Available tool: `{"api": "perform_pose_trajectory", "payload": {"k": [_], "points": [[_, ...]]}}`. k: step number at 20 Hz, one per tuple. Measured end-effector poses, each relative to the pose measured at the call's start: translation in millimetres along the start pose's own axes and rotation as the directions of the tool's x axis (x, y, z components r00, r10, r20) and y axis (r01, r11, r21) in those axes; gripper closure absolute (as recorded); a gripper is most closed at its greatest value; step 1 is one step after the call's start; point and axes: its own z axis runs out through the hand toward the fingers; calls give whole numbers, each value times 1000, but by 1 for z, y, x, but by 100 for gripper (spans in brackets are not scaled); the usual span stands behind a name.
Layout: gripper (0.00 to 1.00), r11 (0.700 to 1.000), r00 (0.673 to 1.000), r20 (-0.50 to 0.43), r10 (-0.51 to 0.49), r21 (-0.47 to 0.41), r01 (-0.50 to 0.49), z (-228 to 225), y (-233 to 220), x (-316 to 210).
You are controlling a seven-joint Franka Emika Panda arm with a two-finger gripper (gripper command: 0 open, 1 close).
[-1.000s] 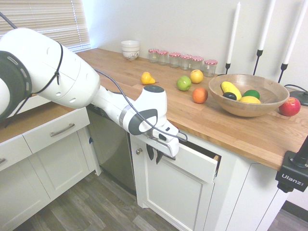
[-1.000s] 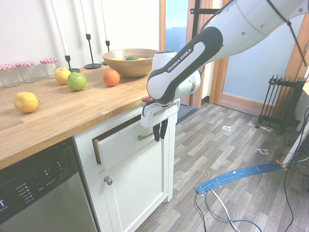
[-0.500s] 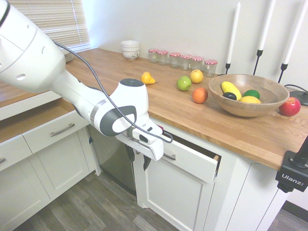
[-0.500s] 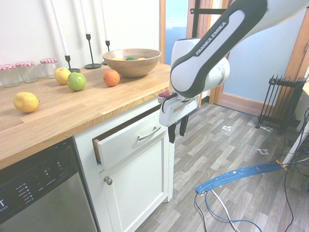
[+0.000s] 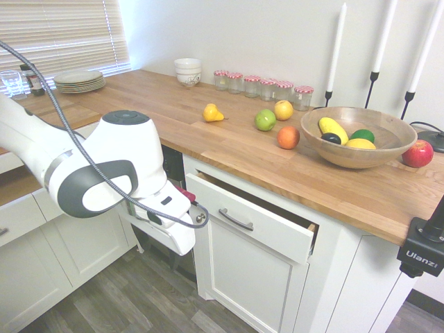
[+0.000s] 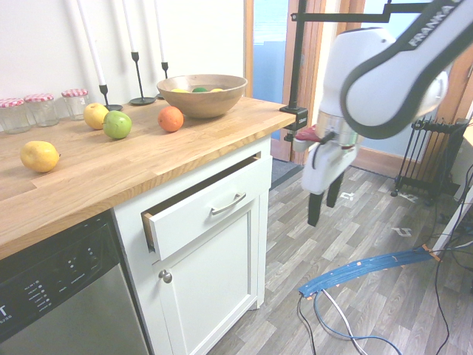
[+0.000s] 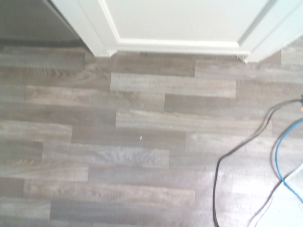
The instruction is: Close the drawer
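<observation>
The drawer (image 5: 258, 227) stands partly pulled out under the wooden countertop. It has a flat white front and a curved silver handle (image 5: 236, 220), and a dark gap shows above the front. The second exterior view shows the same drawer (image 6: 194, 219) and handle (image 6: 228, 203). My gripper (image 6: 324, 204) hangs over the floor, well clear of the drawer front and apart from the handle. Its two dark fingers (image 6: 314, 210) point down, open, with nothing between them. In the first exterior view the arm's white hand (image 5: 164, 220) is left of the drawer, fingers hidden.
A white cabinet door (image 6: 211, 288) sits below the drawer, a dishwasher (image 6: 59, 296) beside it. The countertop (image 5: 208, 139) carries loose fruit, a wooden bowl (image 5: 357, 135), jars and candlesticks. More white drawers (image 5: 17, 218) lie at the left. A black rack (image 6: 429, 151) stands on the floor.
My gripper has drawn away from the drawer front, out over the floor, and its fingers have spread open. The drawer stands out as far as before.
</observation>
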Motion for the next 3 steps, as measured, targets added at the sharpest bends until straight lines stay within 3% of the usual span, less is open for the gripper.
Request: {"api": "perform_pose_trajectory", "payload": {"k": [3], "points": [[0,1000,1000,-3,10,4,-10,-2,9,-4]]}}
